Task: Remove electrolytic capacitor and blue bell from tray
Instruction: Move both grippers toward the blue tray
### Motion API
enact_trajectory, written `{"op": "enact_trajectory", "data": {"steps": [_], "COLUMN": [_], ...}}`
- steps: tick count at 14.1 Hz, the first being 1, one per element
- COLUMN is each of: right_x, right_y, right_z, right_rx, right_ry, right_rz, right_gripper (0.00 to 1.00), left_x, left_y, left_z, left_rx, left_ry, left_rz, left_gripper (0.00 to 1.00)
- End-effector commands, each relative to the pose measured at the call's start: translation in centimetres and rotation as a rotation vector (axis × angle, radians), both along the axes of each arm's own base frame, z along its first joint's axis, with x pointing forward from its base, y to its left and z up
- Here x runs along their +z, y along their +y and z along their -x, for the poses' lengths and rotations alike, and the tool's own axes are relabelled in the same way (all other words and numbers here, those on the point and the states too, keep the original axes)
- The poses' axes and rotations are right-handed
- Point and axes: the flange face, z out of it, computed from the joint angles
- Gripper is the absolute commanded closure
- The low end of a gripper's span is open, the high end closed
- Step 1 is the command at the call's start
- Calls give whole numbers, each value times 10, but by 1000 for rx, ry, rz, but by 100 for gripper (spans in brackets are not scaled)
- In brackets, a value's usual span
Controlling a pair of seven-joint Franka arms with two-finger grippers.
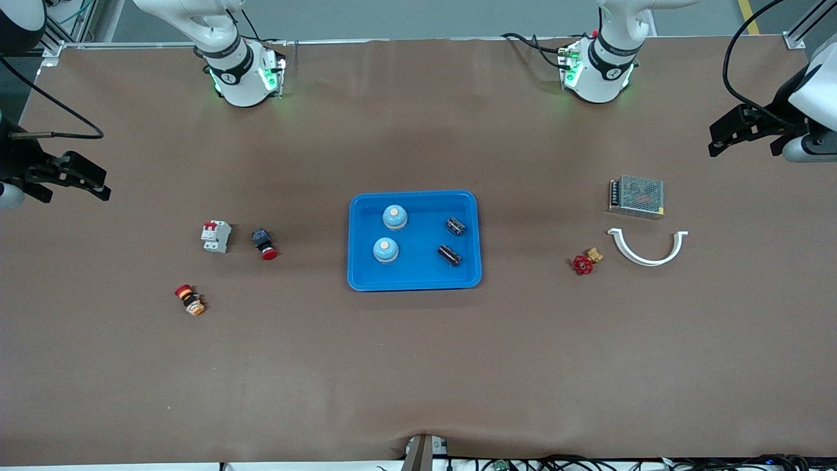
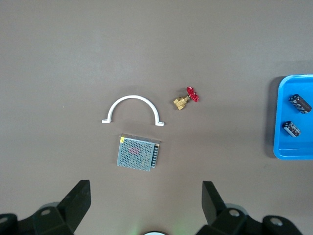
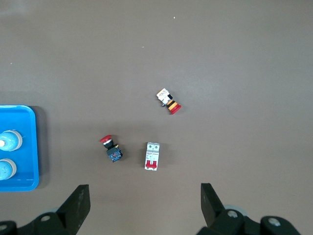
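Two bells (image 1: 390, 233) and two capacitors (image 1: 452, 241) lie in the blue tray (image 1: 361, 278) at mid-table, bells toward the right arm's end. We see the left gripper (image 2: 145, 200) waiting wide and empty above the power supply (image 2: 139, 153), and the right gripper (image 3: 145, 201) wide and empty above the circuit breaker (image 3: 152, 156).

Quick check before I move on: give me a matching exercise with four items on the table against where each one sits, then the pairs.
Items:
1. two blue dome bells
2. white curved plastic clip
3. white circuit breaker with red switches
4. red-handled brass valve

Places:
A. beside the red-capped push button, toward the right arm's end
B. in the blue tray
C. nearer the front camera than the metal mesh power supply
D. between tray and clip

Pairs: 1-B, 2-C, 3-A, 4-D
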Motion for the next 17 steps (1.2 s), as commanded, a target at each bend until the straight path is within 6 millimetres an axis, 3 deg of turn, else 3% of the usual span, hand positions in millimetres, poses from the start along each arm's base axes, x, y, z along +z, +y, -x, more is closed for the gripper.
{"op": "enact_trajectory", "data": {"steps": [1,5,11,12,14,17], "right_x": [2,1,-2,-3,-5,-9], "right_y": [-3,-1,4,5,15,67], "right_z": [0,2,5,6,8,9], "right_rx": [-11,-7,-9,-12,-25,-83], "right_ry": [5,26,56,64,81,98], "right_rz": [8,-3,-29,-42,-82,-89], "right_gripper": [0,0,0,0,0,0], "left_x": [4,-2,-62,-74,-109,-157], "left_y": [2,2,-6,-13,-46,-82], "left_z": [-3,-7,-34,-36,-40,-40], "left_rx": [1,-8,11,54,159,228], "left_ry": [2,13,67,69,78,51], "left_rz": [-22,-20,-16,-21,-32,-25], "left_gripper": [0,0,0,0,0,0]}}
